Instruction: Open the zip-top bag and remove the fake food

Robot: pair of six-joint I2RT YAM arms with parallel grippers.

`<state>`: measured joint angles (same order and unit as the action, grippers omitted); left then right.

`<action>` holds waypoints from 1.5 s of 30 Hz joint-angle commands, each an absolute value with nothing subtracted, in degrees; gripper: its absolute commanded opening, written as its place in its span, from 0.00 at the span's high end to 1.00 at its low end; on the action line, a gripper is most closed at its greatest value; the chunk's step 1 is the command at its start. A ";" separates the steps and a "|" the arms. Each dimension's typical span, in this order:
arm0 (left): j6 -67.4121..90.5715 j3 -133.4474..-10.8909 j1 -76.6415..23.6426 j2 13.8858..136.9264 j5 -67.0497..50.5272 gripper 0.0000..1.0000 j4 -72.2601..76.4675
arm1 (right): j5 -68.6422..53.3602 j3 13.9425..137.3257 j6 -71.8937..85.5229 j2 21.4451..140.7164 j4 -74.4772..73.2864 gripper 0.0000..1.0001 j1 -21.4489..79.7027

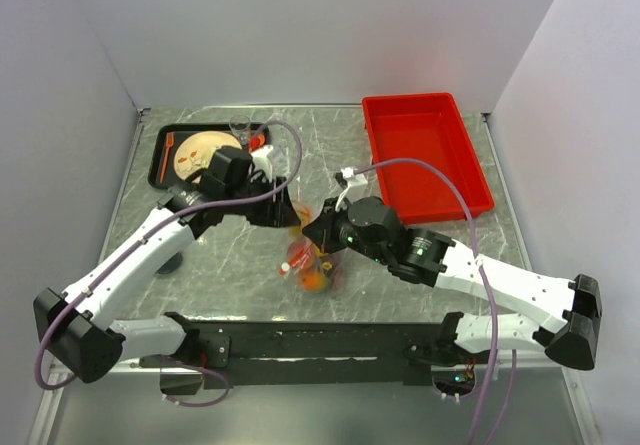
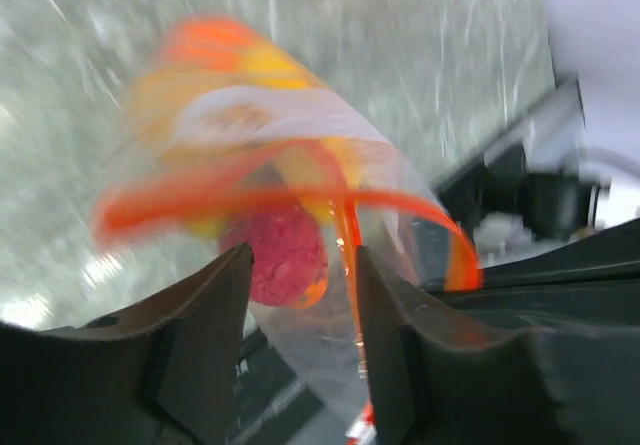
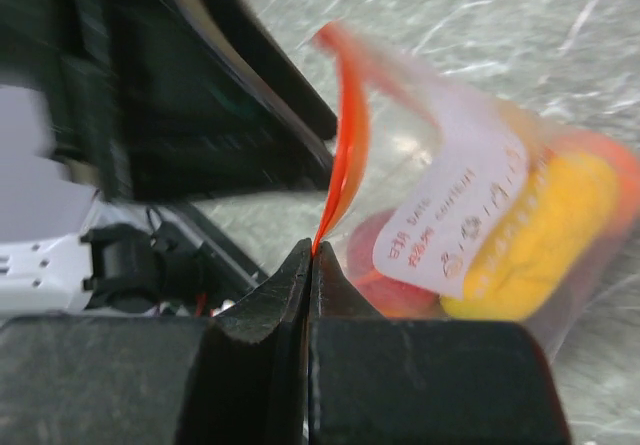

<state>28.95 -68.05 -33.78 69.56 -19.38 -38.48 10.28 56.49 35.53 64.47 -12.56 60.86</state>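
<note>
The zip-top bag [image 3: 452, 215] is clear, its strip [image 3: 348, 155] orange-red, the fake food [image 3: 545, 227] yellow and red.

A glossy grey marbled tabletop [image 1: 330, 140] carries a rigid red rectangular plastic bin [image 1: 430, 160]. Well to the left of the bin and level with it lies a black tray [image 1: 157, 165] bearing a beige plate [image 1: 200, 150] and orange cutlery [image 1: 169, 149]. Nearer than the bin, off its left corner, is a clear zip-top bag [image 1: 312, 265] of plastic fruit; whether it touches the tabletop cannot be told.

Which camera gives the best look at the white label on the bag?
The right wrist view: the label faces it, its red print visible though blurred. The left wrist view smears it to a white blur; in the top view the bag is too small.
</note>
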 commanded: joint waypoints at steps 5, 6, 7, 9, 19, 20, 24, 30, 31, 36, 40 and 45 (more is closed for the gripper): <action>28.91 -58.54 -33.84 64.35 -30.14 0.35 -39.73 | 12.65 58.80 37.52 66.88 -5.72 1.00 63.19; 29.53 -57.14 -33.84 63.90 -30.06 0.30 -39.20 | 13.27 58.89 37.70 67.23 -5.63 1.00 63.72; 30.92 -56.69 -33.92 63.55 -29.28 0.29 -38.76 | 13.62 58.97 37.97 67.85 -5.63 1.00 63.89; 32.51 -55.03 -33.93 61.97 -29.79 0.25 -36.31 | 14.41 59.32 38.41 68.46 -5.62 1.00 64.77; 44.81 -48.69 -34.19 56.86 -28.83 0.26 -23.04 | 22.41 57.66 42.01 67.68 -7.47 1.00 67.23; 45.96 -48.00 -34.19 56.08 -29.00 0.25 -21.37 | 23.02 57.22 42.19 67.33 -7.47 1.00 67.24; 49.04 -45.44 -34.71 56.51 -28.05 0.27 -15.56 | 23.73 55.73 42.89 65.66 -7.12 1.00 67.59; 47.55 -47.19 -36.65 58.80 -21.54 0.37 -17.92 | 24.87 56.60 42.98 66.18 -8.61 1.00 68.29; 46.77 -47.63 -37.26 59.32 -18.66 0.40 -18.97 | 25.22 56.78 43.15 66.09 -8.87 1.00 68.47; 44.39 -50.10 -38.58 59.86 -10.12 0.57 -27.41 | 28.12 57.21 43.42 65.92 -11.33 1.00 68.55; 44.74 -51.32 -38.76 57.84 -1.07 0.74 -32.77 | 32.15 59.14 42.89 66.53 -14.67 1.00 68.47; 45.53 -54.05 -38.67 55.81 11.22 0.95 -37.70 | 34.54 60.73 41.49 66.18 -17.93 1.00 68.47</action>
